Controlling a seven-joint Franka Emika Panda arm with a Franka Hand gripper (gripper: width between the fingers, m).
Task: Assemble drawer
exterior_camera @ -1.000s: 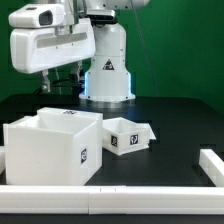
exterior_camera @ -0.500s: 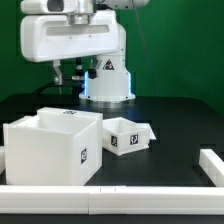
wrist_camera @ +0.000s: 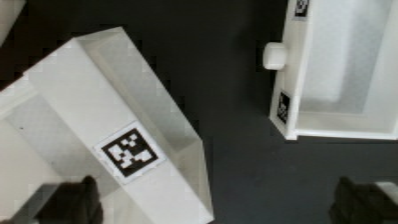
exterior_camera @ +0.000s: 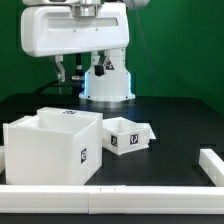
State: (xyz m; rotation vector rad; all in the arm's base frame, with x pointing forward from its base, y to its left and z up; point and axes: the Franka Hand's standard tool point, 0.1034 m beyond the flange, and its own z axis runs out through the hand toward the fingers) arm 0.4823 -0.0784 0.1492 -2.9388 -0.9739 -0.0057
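Note:
The large white box shell (exterior_camera: 52, 148) stands at the front on the exterior view's left, open side up, with a square tag on its right-hand face. A small shallow tray (exterior_camera: 128, 136) with a tag lies just to its right. My gripper (exterior_camera: 82, 70) hangs high above and behind both, open and empty. In the wrist view the box shell (wrist_camera: 111, 130) fills one side with its tag showing, and the tray (wrist_camera: 338, 75) with a round knob (wrist_camera: 274, 54) lies across a dark gap. My gripper (wrist_camera: 222, 205) has its fingers wide apart, with nothing between them.
Long white bars edge the table at the front (exterior_camera: 110, 196) and on the exterior view's right (exterior_camera: 212, 166). The arm's white base (exterior_camera: 108, 82) stands at the back on the black table. A green wall is behind it.
The gripper has moved towards the exterior view's right, high above the table. The box shell and the tray have not moved.

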